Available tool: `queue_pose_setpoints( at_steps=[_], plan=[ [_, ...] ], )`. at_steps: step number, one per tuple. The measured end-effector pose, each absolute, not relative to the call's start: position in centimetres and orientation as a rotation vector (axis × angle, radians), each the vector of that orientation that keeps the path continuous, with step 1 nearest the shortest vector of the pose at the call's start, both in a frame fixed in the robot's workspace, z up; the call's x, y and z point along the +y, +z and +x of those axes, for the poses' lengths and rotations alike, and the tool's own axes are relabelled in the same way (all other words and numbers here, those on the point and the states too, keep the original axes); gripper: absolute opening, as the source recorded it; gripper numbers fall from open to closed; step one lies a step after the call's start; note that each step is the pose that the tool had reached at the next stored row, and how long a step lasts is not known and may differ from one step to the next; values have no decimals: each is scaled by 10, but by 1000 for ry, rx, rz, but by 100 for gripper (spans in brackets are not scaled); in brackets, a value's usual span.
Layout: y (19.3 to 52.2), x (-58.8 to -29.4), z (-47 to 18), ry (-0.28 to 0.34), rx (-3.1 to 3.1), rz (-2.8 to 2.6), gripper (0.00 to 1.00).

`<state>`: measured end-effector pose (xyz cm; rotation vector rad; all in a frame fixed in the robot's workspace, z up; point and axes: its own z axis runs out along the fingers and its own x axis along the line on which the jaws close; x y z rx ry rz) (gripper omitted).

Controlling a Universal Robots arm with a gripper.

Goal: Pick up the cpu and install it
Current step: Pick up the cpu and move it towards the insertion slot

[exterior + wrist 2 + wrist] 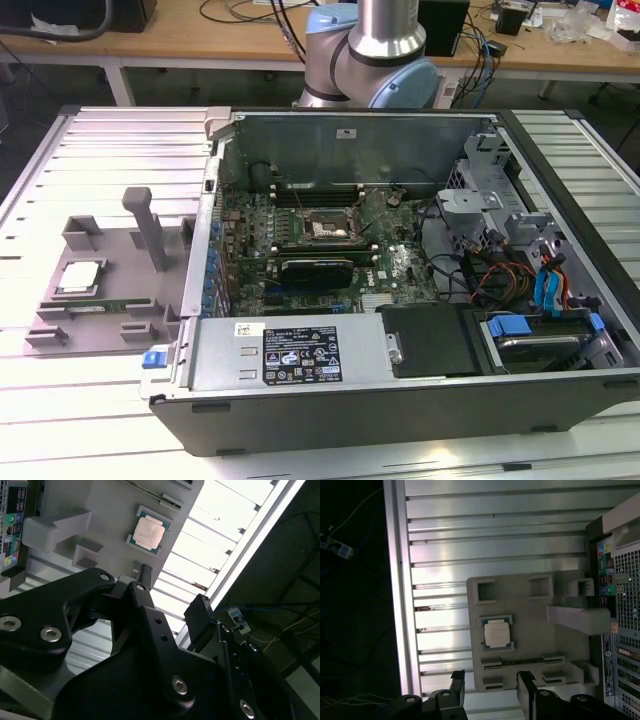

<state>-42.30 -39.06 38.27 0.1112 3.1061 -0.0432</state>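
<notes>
The small silver-topped square cpu lies face-up in the grey plastic holder, evidently for top access; your fingers stand open, empty.

The small flat square cpu has a silver-grey metal top plate and a thin green rim. It lies flat, plate up, seated in a square recess of the grey plastic holder on the slatted metal counter, at the exterior view's left of the open black computer case.
</notes>
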Motion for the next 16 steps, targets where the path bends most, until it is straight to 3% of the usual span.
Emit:
queue_pose_setpoints(
  at_steps=[16],
  plan=[
    [377, -391, -423, -43, 3106, 109, 54]
  ],
)
